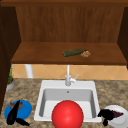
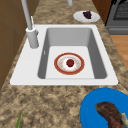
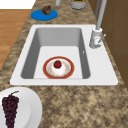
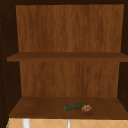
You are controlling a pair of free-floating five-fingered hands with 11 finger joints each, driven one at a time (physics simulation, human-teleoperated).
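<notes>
My left hand (image 1: 13,113) hovers at the bottom left of the front view, fingers stretched out over a blue plate (image 1: 26,110) that carries a brown chunk of food (image 2: 110,115). At the bottom right my right hand (image 1: 106,114) hangs over a white plate (image 1: 120,120), close to the dark purple grapes (image 3: 10,107) on it. In the sink (image 2: 70,37) lies a red-rimmed plate (image 2: 60,68) with a small red fruit (image 2: 70,62). In the front view a big red round shape (image 1: 67,115) covers the sink's near part.
A faucet (image 1: 68,77) stands behind the basin. The wooden shelf (image 1: 37,53) above holds a dark green cucumber (image 4: 73,106) and a brown lump (image 4: 86,108). A potted plant (image 1: 10,81) and a white cylinder (image 1: 28,70) stand at the back left. The counter is speckled stone.
</notes>
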